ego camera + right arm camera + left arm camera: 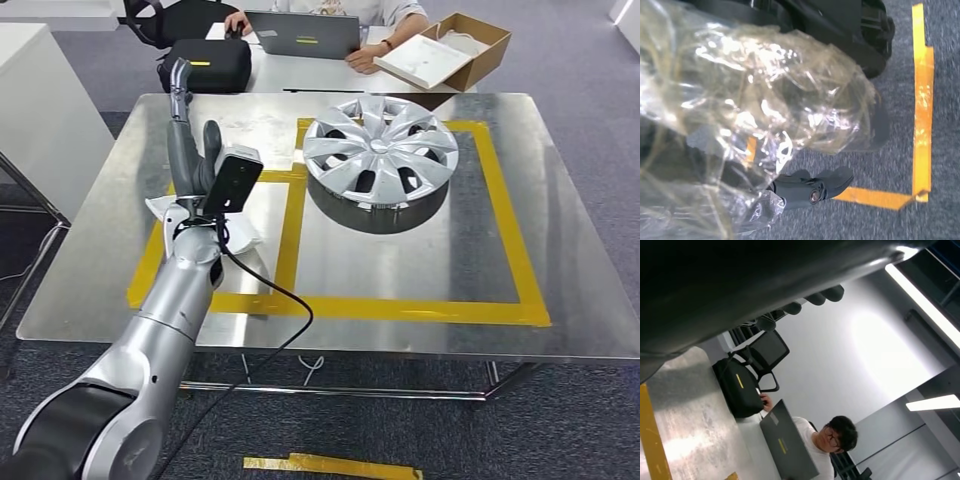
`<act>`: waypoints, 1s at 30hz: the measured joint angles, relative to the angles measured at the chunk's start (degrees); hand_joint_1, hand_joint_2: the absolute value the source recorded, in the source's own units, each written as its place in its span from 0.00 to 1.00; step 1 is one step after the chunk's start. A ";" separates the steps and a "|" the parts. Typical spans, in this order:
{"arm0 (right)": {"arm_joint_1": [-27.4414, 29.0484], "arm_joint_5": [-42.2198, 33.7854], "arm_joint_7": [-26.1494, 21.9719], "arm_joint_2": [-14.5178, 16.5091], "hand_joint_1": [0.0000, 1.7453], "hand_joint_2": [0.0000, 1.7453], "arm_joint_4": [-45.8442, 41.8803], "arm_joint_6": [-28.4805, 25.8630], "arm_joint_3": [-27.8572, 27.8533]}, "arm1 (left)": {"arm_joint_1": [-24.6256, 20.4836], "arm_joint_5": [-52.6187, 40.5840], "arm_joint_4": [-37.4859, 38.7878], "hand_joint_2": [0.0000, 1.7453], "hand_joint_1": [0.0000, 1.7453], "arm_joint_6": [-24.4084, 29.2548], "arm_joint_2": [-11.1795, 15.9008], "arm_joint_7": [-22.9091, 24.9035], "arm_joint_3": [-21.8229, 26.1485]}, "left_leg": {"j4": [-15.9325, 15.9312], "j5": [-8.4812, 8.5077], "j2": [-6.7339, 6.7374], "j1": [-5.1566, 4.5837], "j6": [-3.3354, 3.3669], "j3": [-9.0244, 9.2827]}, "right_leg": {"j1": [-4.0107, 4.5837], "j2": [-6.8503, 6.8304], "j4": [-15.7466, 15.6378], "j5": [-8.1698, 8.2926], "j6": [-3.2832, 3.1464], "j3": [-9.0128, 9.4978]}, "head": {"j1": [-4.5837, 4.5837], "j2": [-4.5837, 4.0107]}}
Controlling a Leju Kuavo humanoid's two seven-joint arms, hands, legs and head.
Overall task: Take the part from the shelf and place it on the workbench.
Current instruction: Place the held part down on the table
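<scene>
One open cardboard box [483,45] holds a white tray [423,60].

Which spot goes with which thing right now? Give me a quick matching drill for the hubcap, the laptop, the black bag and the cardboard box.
Things:
1. hubcap
2. laptop
3. black bag
4. cardboard box

Places:
A. open in front of the seated person
B. inside the large yellow-taped square on the workbench
C. far table, beyond the raised left hand
D. far table, at the right, lid open

Pairs: 1-B, 2-A, 3-C, 4-D
</scene>
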 joint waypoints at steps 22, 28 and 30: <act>-0.21 -0.29 0.57 2.56 0.00 0.00 0.00 -2.89 0.00 | 3.82 0.51 -4.77 0.00 0.00 -0.57 -0.73 0.64 -3.50 | -12.06 8.78 0.12 -0.44 2.71 3.75 | 0.29 -0.09 1.74 -3.56 2.94 3.24 | 0.47 0.00; -0.25 -0.45 0.58 2.77 0.00 0.00 0.02 -3.69 0.00 | 4.61 0.60 -5.75 0.00 0.00 0.44 -0.64 0.41 -4.11 | -9.35 6.67 0.11 -0.36 0.71 2.29 | 0.26 -0.20 -1.29 -2.08 0.44 3.73 | 0.18 0.00; -0.29 -0.46 0.57 2.84 0.00 0.00 0.03 -3.71 0.00 | 5.32 0.64 -6.23 0.00 0.00 0.62 -0.58 0.27 -4.51 | -2.89 1.51 0.09 -0.16 0.12 0.38 | 0.23 -0.30 -1.25 -1.23 -0.12 2.78 | -0.06 0.00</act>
